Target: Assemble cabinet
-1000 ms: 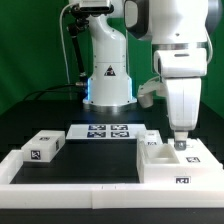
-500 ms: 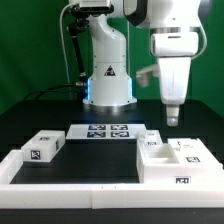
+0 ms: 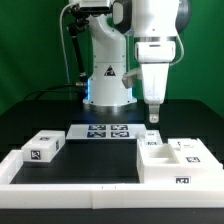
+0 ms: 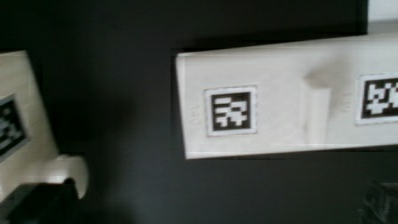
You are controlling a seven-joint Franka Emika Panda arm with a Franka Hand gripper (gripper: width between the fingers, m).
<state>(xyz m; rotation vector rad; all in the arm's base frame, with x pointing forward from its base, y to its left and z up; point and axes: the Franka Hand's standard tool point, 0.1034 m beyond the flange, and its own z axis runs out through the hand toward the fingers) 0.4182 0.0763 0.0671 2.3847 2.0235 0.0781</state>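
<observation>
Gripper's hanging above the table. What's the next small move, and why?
Probably lower toward the small white part just behind the cabinet. The gripper hangs high in the air, seemingly carrying nothing, while the cabinet sits partly built at the exterior view's right and that part lies just behind it.

Exterior view: bright, even light; white cabinet (image 3: 160,165) nearly washed out against black table (image 3: 90,165). Blue glow at arm base (image 3: 108,95) behind cabinet. Wrist view soft (tag (image 4: 230,109) edges smeared).
</observation>
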